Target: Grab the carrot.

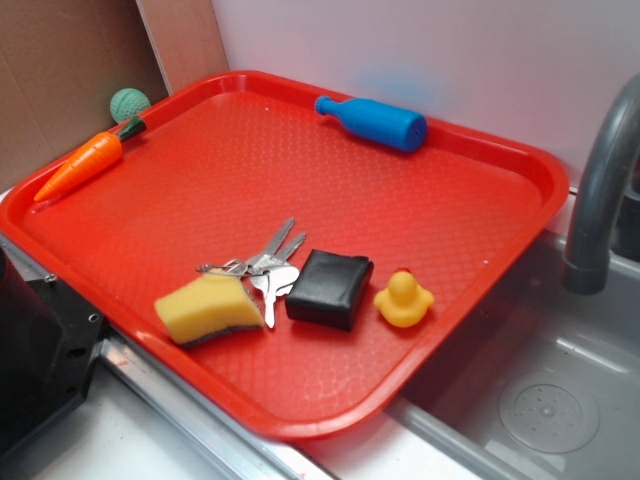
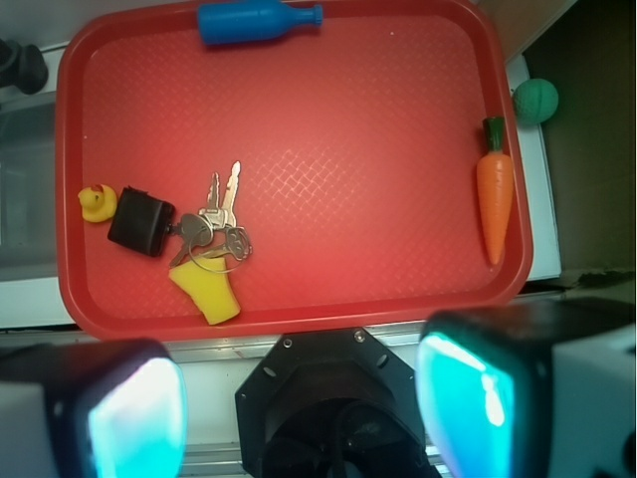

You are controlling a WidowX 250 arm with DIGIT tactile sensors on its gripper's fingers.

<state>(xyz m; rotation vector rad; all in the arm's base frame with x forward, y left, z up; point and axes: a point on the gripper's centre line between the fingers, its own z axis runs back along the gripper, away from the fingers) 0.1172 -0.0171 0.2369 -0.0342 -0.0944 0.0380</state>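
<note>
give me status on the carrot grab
Jaws open, empty, high above the tray. Carrot untouched, lying along the tray's edge, green ball just outside. Nothing blocking it.

I am looking at what is passing for a play kitchen set up as a test bench: a grey sink basin (image 1: 560, 400) with a round drain is sitting beside a curved grey faucet (image 1: 600, 190), a red cafeteria tray (image 1: 300, 150) is lying on the counter (image 1: 150, 440), and brown cardboard (image 1: 60, 80) is standing in as a backdrop.
</note>
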